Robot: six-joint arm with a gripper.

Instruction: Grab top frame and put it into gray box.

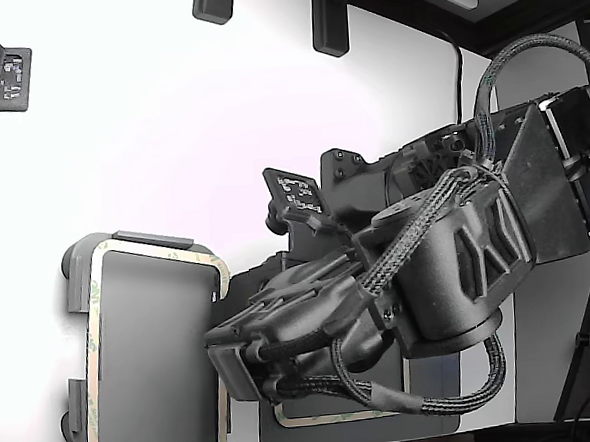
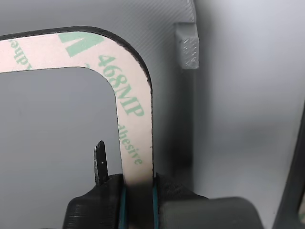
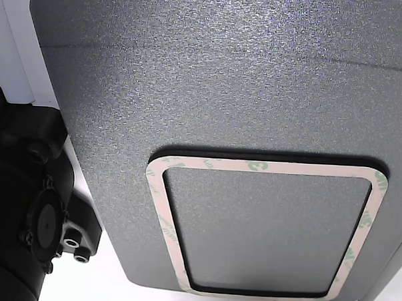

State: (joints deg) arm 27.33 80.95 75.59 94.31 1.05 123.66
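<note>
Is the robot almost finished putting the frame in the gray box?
Nearly. The top frame already lies over the gray box. In hand: the end effector is shut on the frame's edge. Left: letting go. A second frame sits on the dark mat.

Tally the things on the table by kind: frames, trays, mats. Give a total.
Beige frames: 2, one lying in the tray and pinched at its edge by the gripper, one on the mat
Light gray trays: 1
Dark gray mats: 1
Total: 4
</note>
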